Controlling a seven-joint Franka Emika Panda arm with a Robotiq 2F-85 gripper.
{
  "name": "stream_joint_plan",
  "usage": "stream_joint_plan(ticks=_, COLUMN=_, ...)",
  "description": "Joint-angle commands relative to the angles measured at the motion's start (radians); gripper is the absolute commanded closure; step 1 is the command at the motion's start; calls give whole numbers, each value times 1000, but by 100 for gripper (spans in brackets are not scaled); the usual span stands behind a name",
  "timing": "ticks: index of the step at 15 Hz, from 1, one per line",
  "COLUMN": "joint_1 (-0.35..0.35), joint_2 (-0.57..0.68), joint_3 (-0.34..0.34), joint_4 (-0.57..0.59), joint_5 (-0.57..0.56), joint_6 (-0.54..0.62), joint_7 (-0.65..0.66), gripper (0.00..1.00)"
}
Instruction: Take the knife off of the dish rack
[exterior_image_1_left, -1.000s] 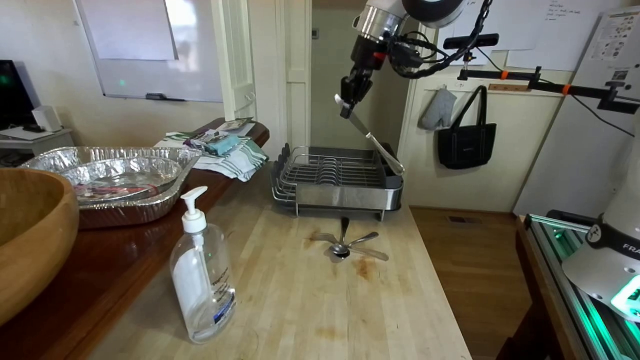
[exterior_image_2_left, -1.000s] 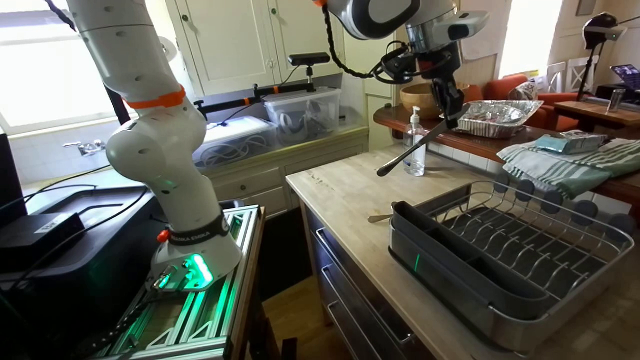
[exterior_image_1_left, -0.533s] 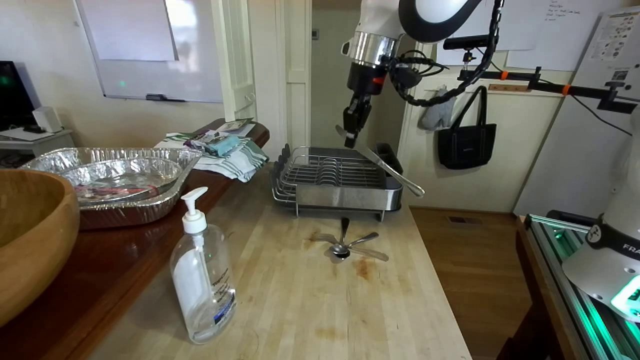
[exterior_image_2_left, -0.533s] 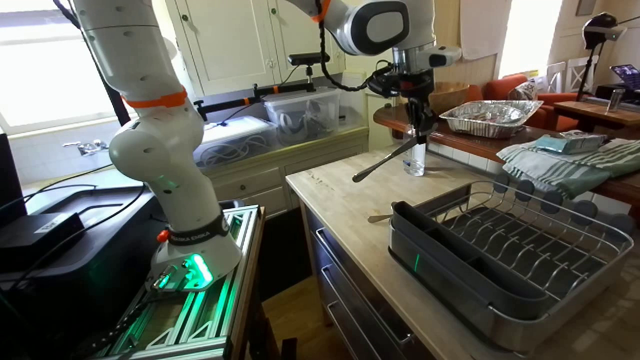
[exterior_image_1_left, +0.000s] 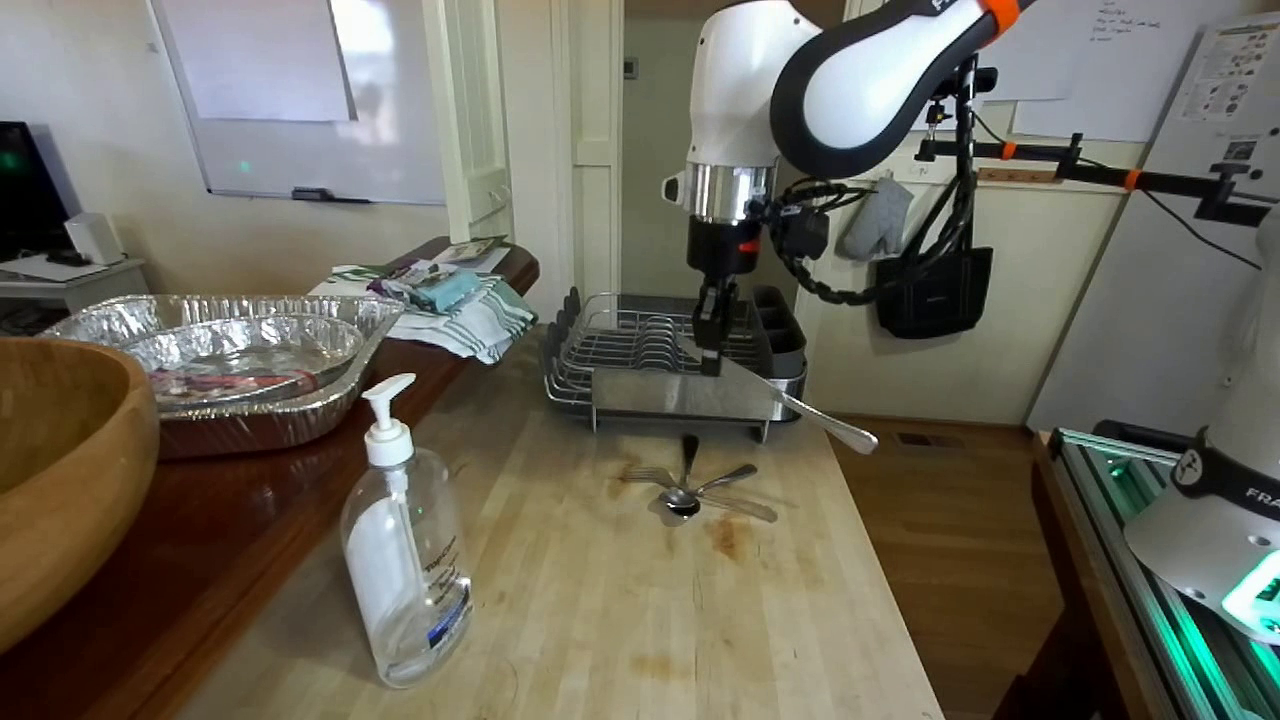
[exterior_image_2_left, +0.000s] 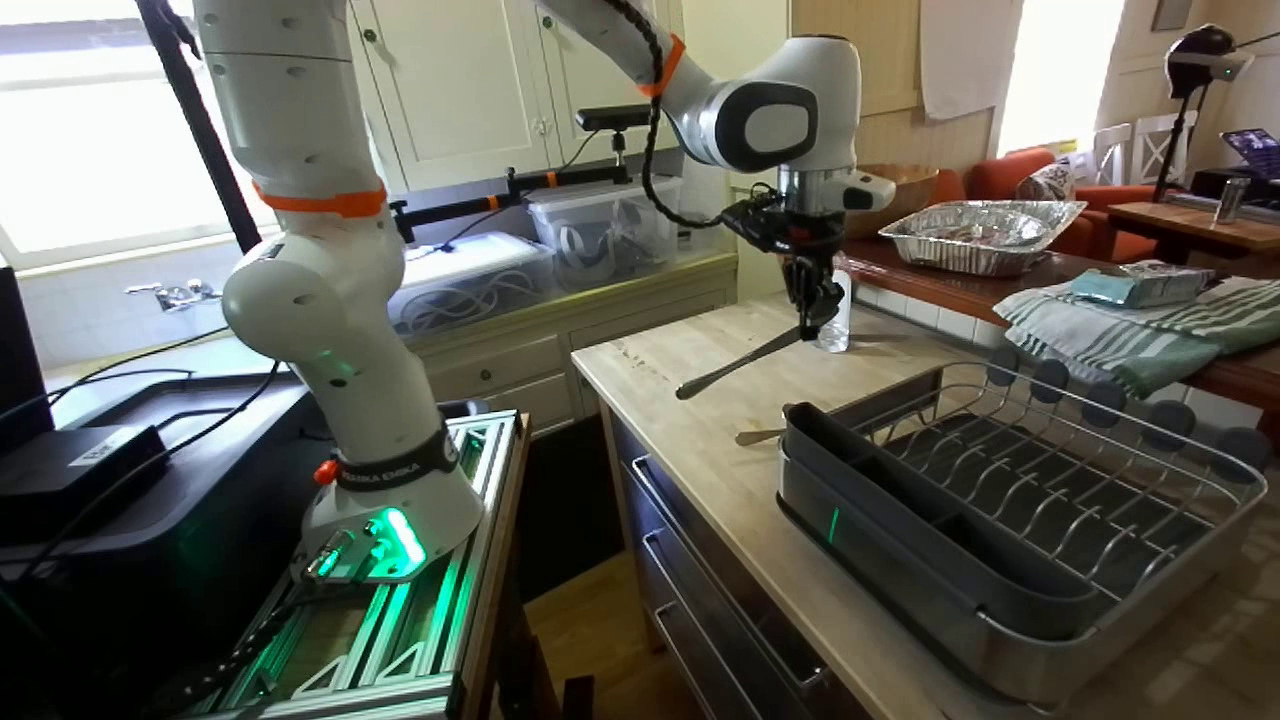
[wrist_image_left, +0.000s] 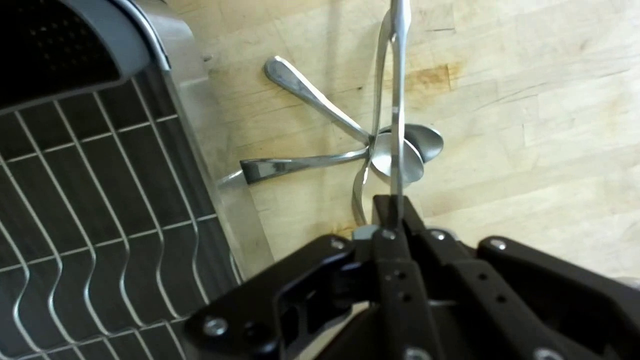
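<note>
The knife is silver and long; its blade is in my gripper's jaws and its handle (exterior_image_1_left: 825, 422) slopes down to one side in an exterior view. The knife also shows in an exterior view (exterior_image_2_left: 740, 370) and from above in the wrist view (wrist_image_left: 398, 95). My gripper (exterior_image_1_left: 711, 364) is shut on the blade, pointing down, held in the air above the counter; it also shows in an exterior view (exterior_image_2_left: 808, 328) and the wrist view (wrist_image_left: 394, 207). The dish rack (exterior_image_2_left: 1130, 650) stands on the counter, apart from the knife. Its metal side shows in an exterior view (exterior_image_1_left: 650, 392) and the wrist view (wrist_image_left: 235, 225).
Crossed spoons and a fork lie on the wooden counter (exterior_image_1_left: 600, 600) below the gripper, with a spoon bowl (wrist_image_left: 397, 160) under the knife. A clear soap bottle (exterior_image_1_left: 410, 570), foil trays (exterior_image_1_left: 300, 425) and a wooden bowl (exterior_image_1_left: 80, 480) stand to the side.
My gripper has moved down and away from the dish rack with the knife in it. It has turned to point straight down, and the knife handle has swung outward.
</note>
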Motion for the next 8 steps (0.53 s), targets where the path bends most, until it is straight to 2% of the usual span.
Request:
stream_joint_plan(ticks=1, joint_1=9, joint_2=93, joint_3=-5, joint_4=45, joint_5=-28, joint_6=-6, joint_7=-8, gripper=99)
stream_joint_plan(ticks=8, joint_1=18, joint_2=223, joint_3=-16, joint_4=107, joint_5=-63, joint_6=11, joint_7=0, gripper=99)
